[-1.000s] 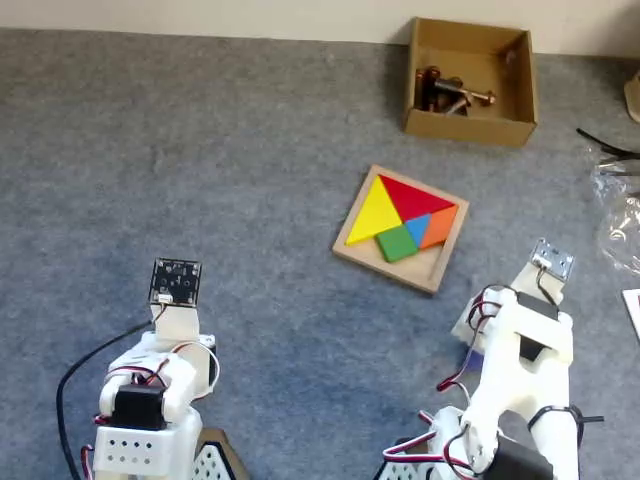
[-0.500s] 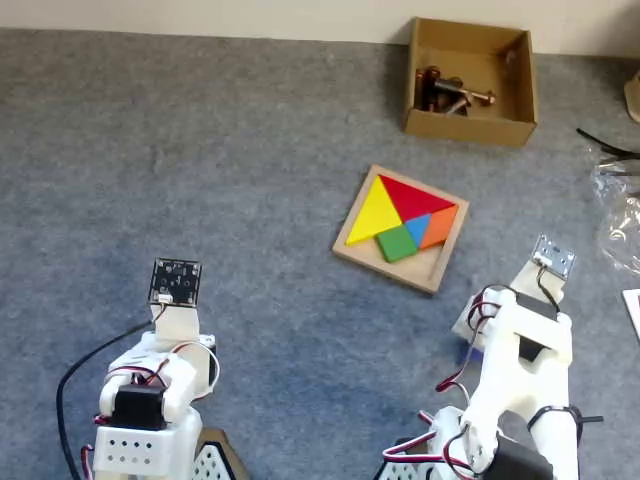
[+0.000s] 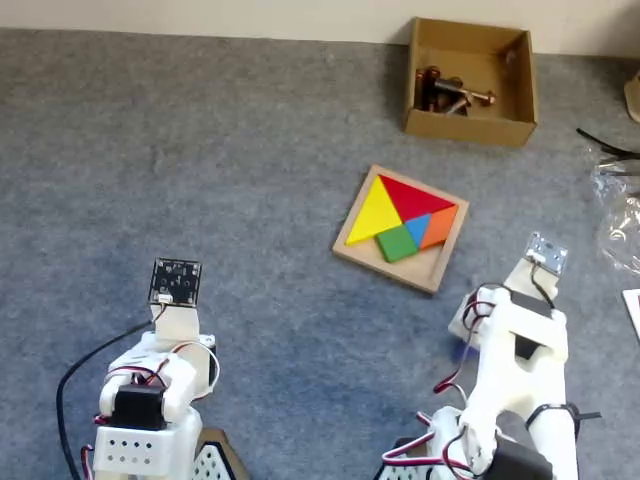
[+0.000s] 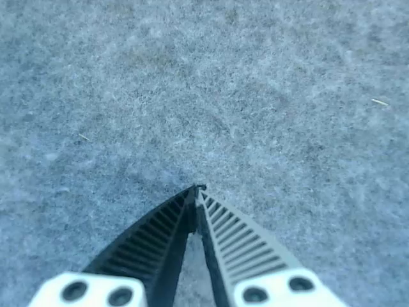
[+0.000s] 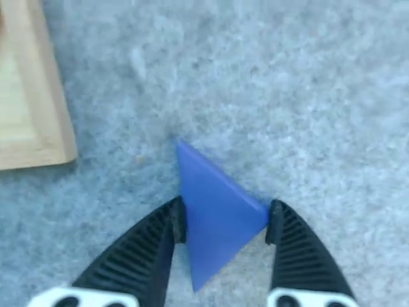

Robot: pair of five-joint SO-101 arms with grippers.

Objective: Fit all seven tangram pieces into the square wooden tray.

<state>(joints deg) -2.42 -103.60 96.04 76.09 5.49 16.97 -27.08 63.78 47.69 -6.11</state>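
Tangram tray [image 3: 388,270] lies mid-surface [image 3: 200,150] with coloured pieces [image 3: 408,200] fitted in it and a strip of its floor bare; a cardboard box [image 3: 470,125] of metal bits sits beyond it, and a plastic bag [image 3: 620,215] lies at the edge. The right end effector [image 5: 225,214] is clenched on a blue triangle [image 5: 214,192] near the tray's corner, with a strip of grey felt between them. The left end effector [image 4: 195,190] is clenched on nothing, over bare felt well apart from the tray.
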